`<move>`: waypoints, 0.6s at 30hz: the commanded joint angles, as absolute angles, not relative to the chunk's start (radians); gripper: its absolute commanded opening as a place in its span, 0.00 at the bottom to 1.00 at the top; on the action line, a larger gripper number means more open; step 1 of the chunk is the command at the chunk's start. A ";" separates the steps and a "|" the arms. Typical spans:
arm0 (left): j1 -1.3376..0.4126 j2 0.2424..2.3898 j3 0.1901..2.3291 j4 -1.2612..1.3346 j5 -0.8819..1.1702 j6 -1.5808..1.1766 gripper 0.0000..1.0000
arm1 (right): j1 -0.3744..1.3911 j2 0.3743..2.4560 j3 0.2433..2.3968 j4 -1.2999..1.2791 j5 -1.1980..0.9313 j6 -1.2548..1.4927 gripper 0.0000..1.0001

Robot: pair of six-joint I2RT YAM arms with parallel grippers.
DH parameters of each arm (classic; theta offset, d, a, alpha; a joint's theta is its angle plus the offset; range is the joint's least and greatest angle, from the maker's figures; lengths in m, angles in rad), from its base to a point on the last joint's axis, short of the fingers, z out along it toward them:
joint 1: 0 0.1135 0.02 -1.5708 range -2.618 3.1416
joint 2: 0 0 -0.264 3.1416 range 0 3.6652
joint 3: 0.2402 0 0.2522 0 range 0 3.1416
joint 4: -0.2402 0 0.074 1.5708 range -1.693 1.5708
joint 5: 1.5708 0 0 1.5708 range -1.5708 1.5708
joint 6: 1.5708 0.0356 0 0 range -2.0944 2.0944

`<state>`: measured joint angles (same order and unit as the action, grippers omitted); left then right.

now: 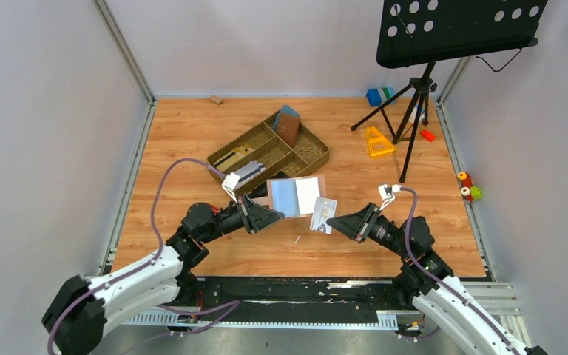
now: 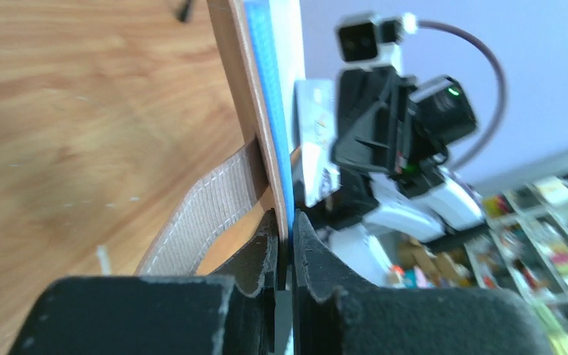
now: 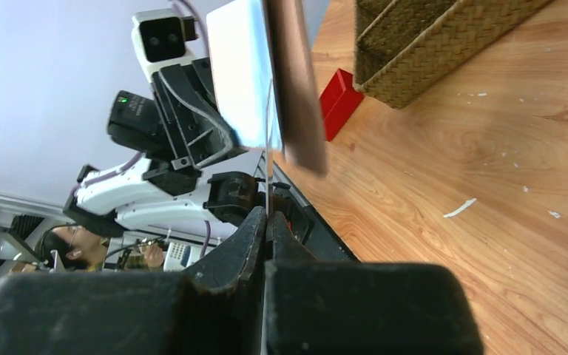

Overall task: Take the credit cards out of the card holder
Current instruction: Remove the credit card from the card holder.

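Observation:
The card holder (image 1: 296,196) is open, tan-brown outside and blue-grey inside, held above the table. My left gripper (image 1: 279,215) is shut on its lower left edge; in the left wrist view the holder (image 2: 255,111) stands edge-on between the jaws, its tan tab (image 2: 200,214) hanging left. My right gripper (image 1: 335,220) is shut on a white credit card (image 1: 323,214) just right of and below the holder. In the right wrist view the card (image 3: 268,177) is a thin edge rising from the jaws, next to the holder (image 3: 266,81).
A woven tray (image 1: 310,157) with compartments stands behind the holder, holding a dark brown wallet (image 1: 288,129). A red block (image 3: 338,103) lies by the tray. A music stand tripod (image 1: 413,111), a yellow triangle (image 1: 378,141) and small toys are at the back right.

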<state>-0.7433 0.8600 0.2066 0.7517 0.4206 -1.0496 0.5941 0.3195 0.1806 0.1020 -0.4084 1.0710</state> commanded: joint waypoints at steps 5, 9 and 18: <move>-0.724 0.539 0.478 -0.218 -0.056 -0.660 0.00 | 0.596 0.363 0.235 0.103 -0.281 1.053 0.00; -0.723 0.472 0.559 -0.373 -0.211 -0.589 0.00 | 0.597 0.507 0.249 0.236 -0.300 1.059 0.00; -0.722 0.454 0.745 -0.562 -0.454 -0.457 0.00 | 0.705 1.035 0.489 0.454 -0.278 1.019 0.00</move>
<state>-0.7258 0.4667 0.6582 -0.4736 -0.3042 -0.5552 0.6380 0.8883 0.3622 0.2684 -0.3214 1.0542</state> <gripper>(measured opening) 0.112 0.011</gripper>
